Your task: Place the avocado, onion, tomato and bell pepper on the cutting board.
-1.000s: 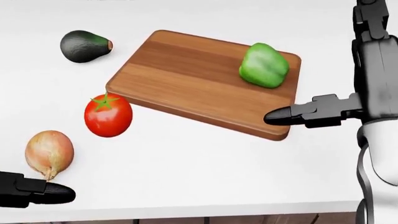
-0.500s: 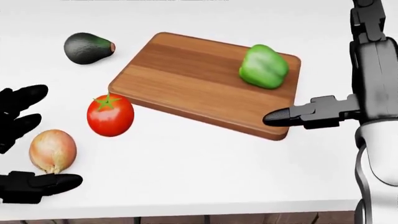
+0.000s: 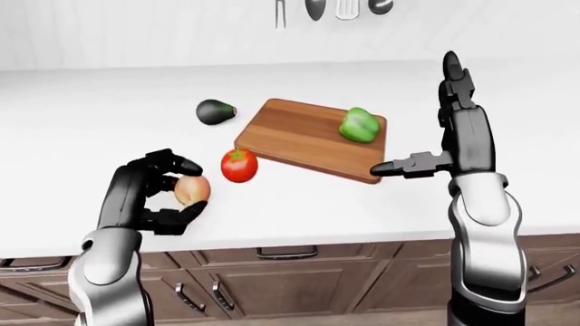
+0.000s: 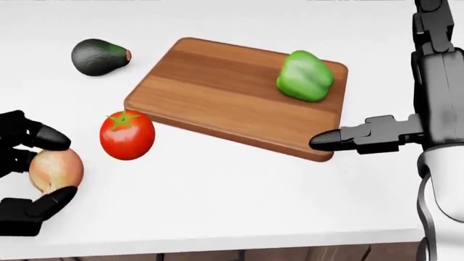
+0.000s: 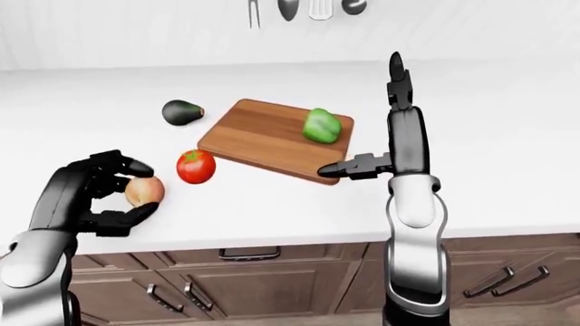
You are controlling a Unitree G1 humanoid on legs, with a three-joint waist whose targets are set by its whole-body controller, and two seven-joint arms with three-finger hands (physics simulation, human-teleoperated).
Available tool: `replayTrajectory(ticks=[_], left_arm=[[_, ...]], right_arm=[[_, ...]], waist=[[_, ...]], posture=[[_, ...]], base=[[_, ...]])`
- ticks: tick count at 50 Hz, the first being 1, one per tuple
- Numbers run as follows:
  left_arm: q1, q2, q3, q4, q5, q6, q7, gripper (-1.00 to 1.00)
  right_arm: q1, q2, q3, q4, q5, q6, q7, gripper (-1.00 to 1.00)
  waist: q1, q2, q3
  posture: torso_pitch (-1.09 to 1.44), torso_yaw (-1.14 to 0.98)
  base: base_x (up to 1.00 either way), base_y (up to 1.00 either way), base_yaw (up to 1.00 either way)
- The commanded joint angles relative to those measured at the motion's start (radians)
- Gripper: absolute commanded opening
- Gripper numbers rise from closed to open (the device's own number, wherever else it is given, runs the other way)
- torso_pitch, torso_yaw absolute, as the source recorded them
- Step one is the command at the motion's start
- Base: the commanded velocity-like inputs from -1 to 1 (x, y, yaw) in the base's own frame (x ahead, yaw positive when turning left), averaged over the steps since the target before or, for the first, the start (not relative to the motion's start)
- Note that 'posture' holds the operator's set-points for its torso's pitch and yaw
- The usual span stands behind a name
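Change: half a second ago the left robot hand [image 3: 149, 193] stood spread beside the onion [image 4: 55, 169]; now its fingers curl around it, thumb underneath.
Meaning: the onion looks ready to lift toward the cutting board [image 4: 217, 103].
Right robot hand [image 4: 363, 138]: spread, empty, over the board's near corner.
Bell pepper [image 4: 305, 75]: on the board.
Tomato [image 4: 127, 135], avocado [image 4: 98, 56]: on the tabletop [image 4: 232, 196], left of the board.
Writing: none visible.
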Motion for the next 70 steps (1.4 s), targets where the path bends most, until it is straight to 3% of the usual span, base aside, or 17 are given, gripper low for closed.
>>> replayTrajectory(ticks=[1, 14, 29, 36, 44, 55, 61, 70], left_arm=[[-0.002, 0.009, -0.011, -0.010, 0.006, 0.027, -0.041, -0.60], [-0.073, 0.047, -0.019, -0.106, 0.086, 0.136, -0.130, -0.66], [-0.324, 0.136, -0.070, -0.095, 0.202, 0.268, -0.263, -0.70], [-0.545, 0.146, -0.113, 0.095, 0.185, 0.223, -0.252, -0.68], [-0.759, 0.093, -0.156, 0.401, 0.081, 0.072, -0.142, -0.68], [-0.957, 0.012, -0.211, 0.798, -0.005, -0.134, -0.021, -0.66], [-1.071, -0.021, -0.211, 1.021, -0.056, -0.252, 0.039, -0.67], [-1.157, -0.080, -0.254, 1.273, -0.037, -0.399, 0.096, -0.67]], right_arm=[[-0.026, -0.009, -0.006, -0.032, -0.002, -0.026, -0.007, 1.00], [-0.048, -0.013, -0.001, -0.027, -0.002, -0.015, -0.004, 1.00], [-0.032, -0.011, -0.006, -0.038, -0.003, -0.017, -0.007, 1.00], [-0.019, -0.014, -0.016, -0.056, 0.004, -0.011, -0.005, 1.00], [-0.015, -0.021, -0.026, -0.068, 0.010, -0.003, -0.006, 1.00], [-0.021, -0.032, -0.038, -0.077, 0.021, 0.009, -0.009, 1.00], [-0.011, -0.034, -0.044, -0.084, 0.027, 0.007, -0.010, 1.00], [0.010, -0.031, -0.049, -0.082, 0.033, -0.009, -0.017, 1.00]], waist=[[0.001, -0.003, -0.013], [0.003, -0.006, -0.008], [0.004, -0.013, 0.010], [0.005, -0.017, 0.014], [0.007, -0.025, 0.014], [0.008, -0.035, 0.010], [0.008, -0.040, 0.007], [0.009, -0.045, 0.003]], posture=[[0.00, 0.00], [0.00, 0.00], [0.00, 0.00], [0.00, 0.00], [0.00, 0.00], [0.00, 0.00], [0.00, 0.00], [0.00, 0.00]], base=[[0.00, 0.00, 0.00], [0.00, 0.00, 0.00], [0.00, 0.00, 0.00], [0.00, 0.00, 0.00], [0.00, 0.00, 0.00], [0.00, 0.00, 0.00], [0.00, 0.00, 0.00], [0.00, 0.00, 0.00]])
